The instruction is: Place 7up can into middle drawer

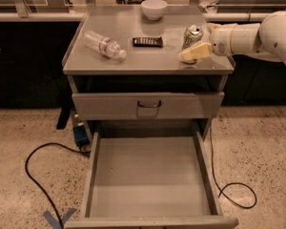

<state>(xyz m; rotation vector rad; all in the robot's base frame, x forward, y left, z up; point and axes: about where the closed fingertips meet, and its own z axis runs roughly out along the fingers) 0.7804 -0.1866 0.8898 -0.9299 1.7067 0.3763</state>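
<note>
The 7up can (192, 33), green and white with a silver top, stands upright at the right of the cabinet top. My gripper (194, 46) reaches in from the right on a white arm (257, 35). It is open, with its near pale finger (195, 53) lying in front of the can's lower part and the far finger farther back, right of the can. The middle drawer (150, 175) is pulled out wide below, a grey tray with a bare floor.
A clear water bottle (104, 45) lies on its side at the left of the top. A dark flat object (148, 42) and a white bowl (154, 8) are at the middle and back. The upper drawer front (148, 105) is closed. A black cable (43, 175) lies on the floor.
</note>
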